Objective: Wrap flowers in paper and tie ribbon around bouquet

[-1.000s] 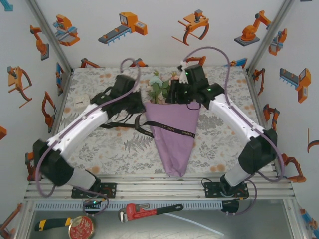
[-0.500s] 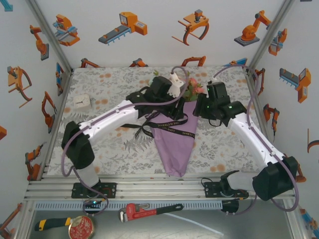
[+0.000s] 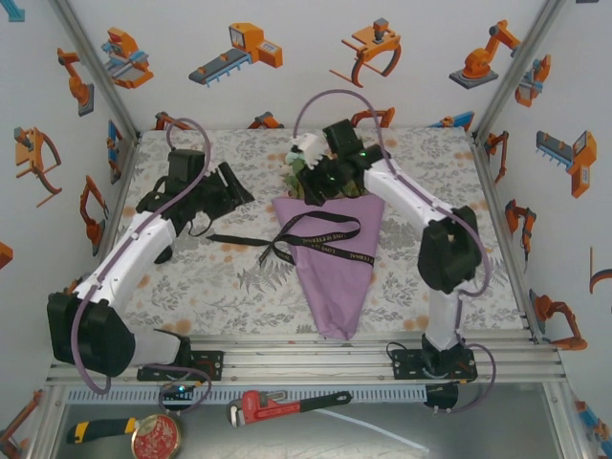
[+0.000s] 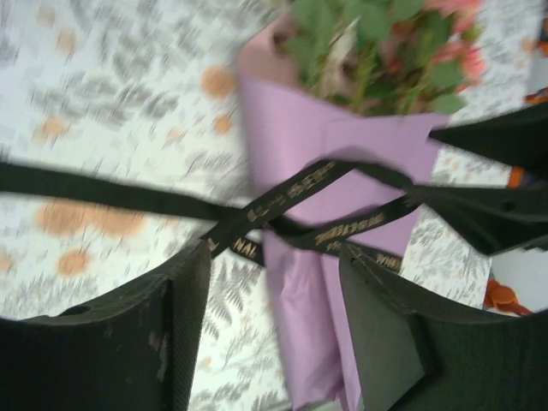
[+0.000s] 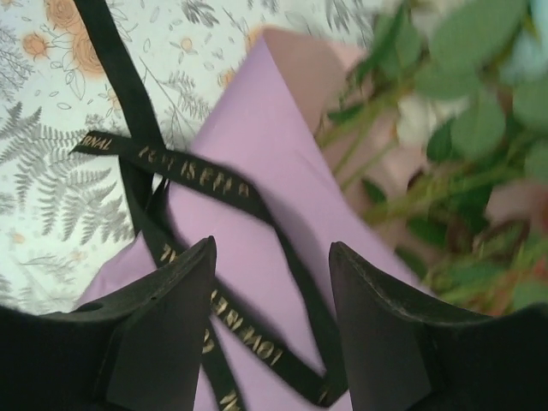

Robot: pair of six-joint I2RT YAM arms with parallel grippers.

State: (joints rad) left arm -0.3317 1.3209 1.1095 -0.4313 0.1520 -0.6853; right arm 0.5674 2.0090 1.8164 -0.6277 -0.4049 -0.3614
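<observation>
While the ribbon point(image 3: 320, 229) lies slack, step: I judge the tie half made, a loose loop rather than a drawn knot. The next move calls for taking both tails and pulling them apart.
Bouquet point(image 3: 330, 263): flat on the table point(image 3: 421, 277), tip toward the near edge, flowers point(image 3: 298, 174) at the far end. The paper point(image 4: 342, 145) cone looks closed, lilac side out. I should pull level with the table so it neither rolls nor slides.
Ribbon: looped over the cone's upper half and crossed at its left edge. One tail runs left across the table; the other ends just off the left edge. I should pinch each tail close to the crossing and flat-on, since thin cloth may slip.
Right claw point(image 5: 272, 248): spread, pinching nothing, above paper and ribbon, just beside the leaves. I must keep off the paper, which could crease.
Left claw point(image 4: 274, 257): spread, pinching nothing, well left of the cone, near the long tail.
Room: white walls point(image 3: 287, 86) dotted with orange robot stickers.
Table: fern-and-blossom cloth, against which the black ribbon reads clearly.
Oddments: a small white square point(image 3: 158, 194) at the table's far left; a red wrench point(image 3: 287, 405) on the shelf below the near edge.
</observation>
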